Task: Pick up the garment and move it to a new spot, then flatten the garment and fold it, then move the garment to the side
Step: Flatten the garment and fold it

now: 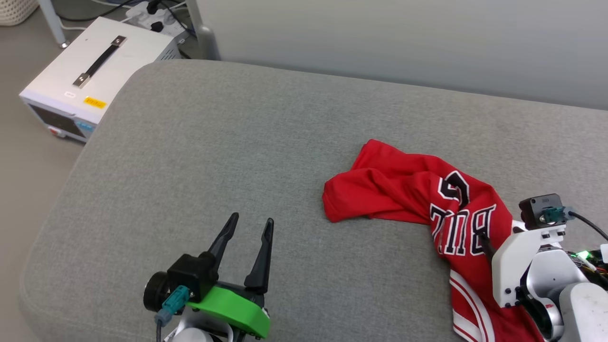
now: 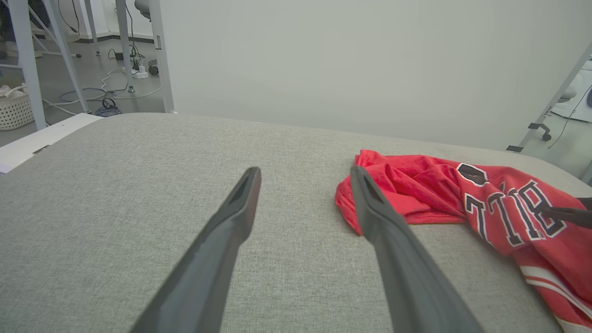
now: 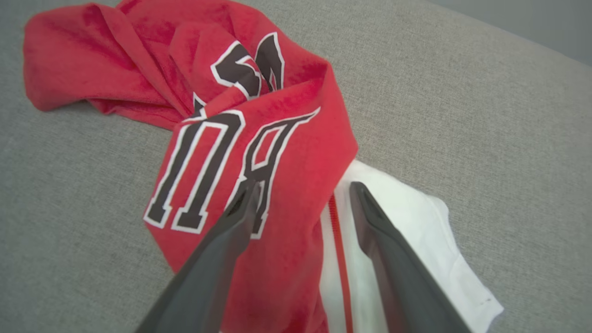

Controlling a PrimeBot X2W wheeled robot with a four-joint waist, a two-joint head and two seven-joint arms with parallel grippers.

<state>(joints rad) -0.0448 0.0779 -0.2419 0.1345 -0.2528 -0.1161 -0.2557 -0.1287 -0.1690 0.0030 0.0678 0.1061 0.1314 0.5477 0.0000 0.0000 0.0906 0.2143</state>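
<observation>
Grey cushion (image 1: 237, 142), pale wall (image 1: 403, 38) behind; white box (image 1: 95, 71) on floor at far left. Garment (image 1: 403, 190) crumpled on right part of cushion, lettering (image 3: 222, 152) facing up, white sleeve (image 3: 416, 222) beside it. Left gripper (image 1: 251, 219): fingers apart, nothing between, over bare cushion, left of garment. Right gripper (image 3: 304, 187): fingers apart over garment, one above lettering, other above sleeve; contact not discernible.

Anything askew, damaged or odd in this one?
The garment lies crumpled and twisted on the right of the grey cushion, its lettering folded over and a white sleeve poking out. No damage or spill shows.
</observation>
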